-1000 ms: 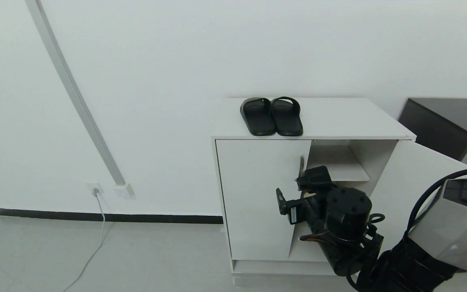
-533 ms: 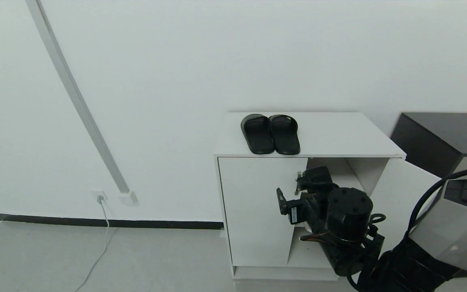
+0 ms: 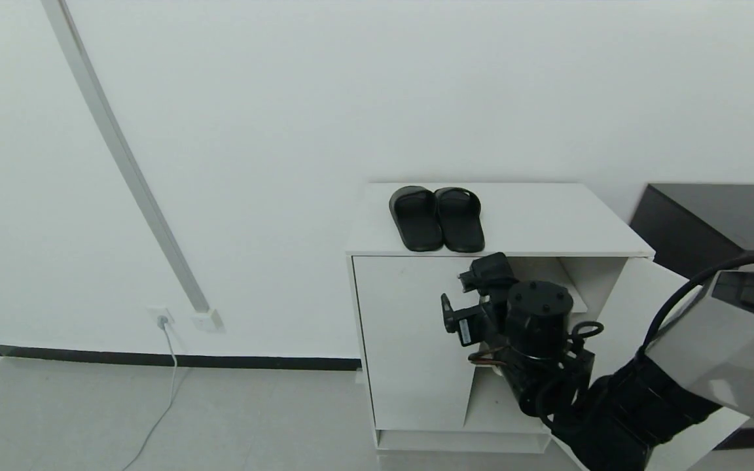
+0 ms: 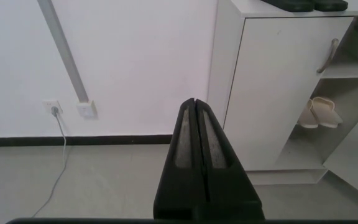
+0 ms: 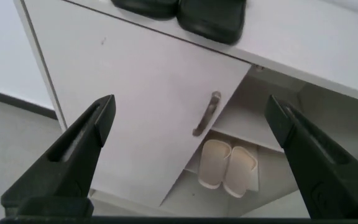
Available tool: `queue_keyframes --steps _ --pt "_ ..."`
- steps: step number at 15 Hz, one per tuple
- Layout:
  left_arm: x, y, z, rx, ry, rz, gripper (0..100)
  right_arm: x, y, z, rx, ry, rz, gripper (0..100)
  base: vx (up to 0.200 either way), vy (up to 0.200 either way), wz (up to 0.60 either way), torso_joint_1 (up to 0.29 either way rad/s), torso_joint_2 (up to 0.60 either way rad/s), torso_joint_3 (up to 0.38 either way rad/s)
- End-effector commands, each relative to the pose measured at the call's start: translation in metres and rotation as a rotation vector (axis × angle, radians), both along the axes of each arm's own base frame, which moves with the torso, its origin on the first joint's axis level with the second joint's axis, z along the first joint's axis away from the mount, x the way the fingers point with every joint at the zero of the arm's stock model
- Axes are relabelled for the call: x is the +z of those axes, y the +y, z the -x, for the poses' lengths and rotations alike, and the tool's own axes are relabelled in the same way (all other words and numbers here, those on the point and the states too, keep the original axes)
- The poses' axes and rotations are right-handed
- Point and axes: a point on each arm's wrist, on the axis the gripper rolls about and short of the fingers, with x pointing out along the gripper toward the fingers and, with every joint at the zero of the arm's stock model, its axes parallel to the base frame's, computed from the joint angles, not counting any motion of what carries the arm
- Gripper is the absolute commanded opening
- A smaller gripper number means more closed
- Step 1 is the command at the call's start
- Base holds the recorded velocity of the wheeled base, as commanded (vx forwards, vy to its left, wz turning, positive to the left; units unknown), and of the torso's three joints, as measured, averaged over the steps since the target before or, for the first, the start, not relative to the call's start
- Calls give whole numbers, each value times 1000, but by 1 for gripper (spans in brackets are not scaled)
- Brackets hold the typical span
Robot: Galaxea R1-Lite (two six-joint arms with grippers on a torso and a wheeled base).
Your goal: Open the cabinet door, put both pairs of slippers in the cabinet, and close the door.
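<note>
Jaws spread wide on the right gripper [image 5: 190, 106], hanging just in front of the cabinet [image 3: 360, 340] at the edge of its shut left door [image 3: 410, 340], near the handle [image 5: 207, 115]. Left gripper [image 4: 195, 106], well away from the cabinet, has its fingers pressed flat together on nothing. Black slippers [image 3: 437, 218] sit side by side on the cabinet top, toward its left end. The right door [image 3: 629, 307] is swung open. Both wrist views look into that open side and catch the pale slippers [image 5: 229, 163] in the lower compartment, under the shelf [image 4: 347, 70]; from the head view the right arm stands across the opening. Left of the cabinet: white wall [image 3: 351, 98], a slanting grey strip [image 3: 122, 157], a socket [image 3: 161, 319] with a cable [image 3: 166, 386] trailing onto the grey floor [image 3: 252, 418], black skirting [image 3: 154, 359]. Right of it, a dark unit [image 3: 711, 216].
</note>
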Motion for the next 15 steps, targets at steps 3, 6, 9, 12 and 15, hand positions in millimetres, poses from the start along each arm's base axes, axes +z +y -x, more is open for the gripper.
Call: queue_keyframes --steps 3,6,9,12,15 --pt "0 0 0 -1 0 3 0 71 15 -8 2 37 -161 100 0 0 0 0 0 0" --pt "0 0 0 -3 0 2 0 97 19 -13 -12 80 -228 100 0 0 0 0 0 0" --pt "0 0 0 -4 0 2 0 96 19 -16 -25 119 -225 100 0 0 0 0 0 0" --pt "0 0 0 -4 0 3 0 87 22 -18 -24 134 -211 100 133 0 0 -2 0 2" --pt "0 0 0 -4 0 3 0 77 25 -22 -29 152 -207 100 200 0 0 6 1 2"
